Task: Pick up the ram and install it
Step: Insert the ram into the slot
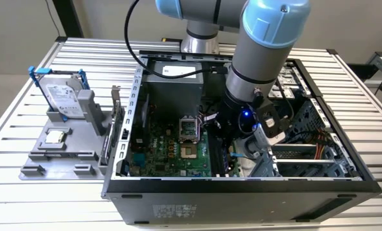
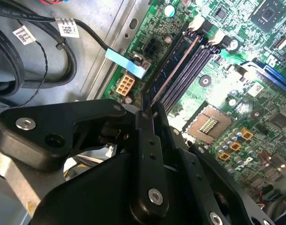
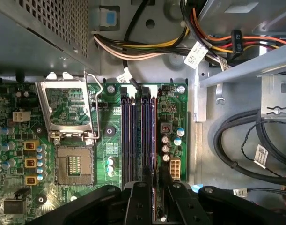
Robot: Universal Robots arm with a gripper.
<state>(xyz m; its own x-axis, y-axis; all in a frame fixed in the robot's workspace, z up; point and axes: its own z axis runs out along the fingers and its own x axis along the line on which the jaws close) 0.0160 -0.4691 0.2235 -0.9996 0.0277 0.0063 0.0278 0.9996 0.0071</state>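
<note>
Pincer (image 3: 147,199): lowered inside the open computer case (image 1: 242,185), fingers (image 2: 145,140) closed narrowly on the ram (image 2: 173,75); ram: held edge-on, lined up along the black memory slots (image 3: 133,136) of the green motherboard (image 1: 171,149), whether seated cannot be told; empty processor socket (image 3: 75,166): beside the slots, its latch frame raised; hard drive (image 1: 62,98): upright in a grey holder on the counter (image 1: 23,202), at the exterior view's left.

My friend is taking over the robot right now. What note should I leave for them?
Gripper: jaws shut on the ram, down inside the computer case.
The ram stands edge-on along one of the motherboard's dark slots.
Done: ram picked up and at the slots.
Left: it is not yet let go. Whether it is fully clicked in, I cannot tell.
</note>
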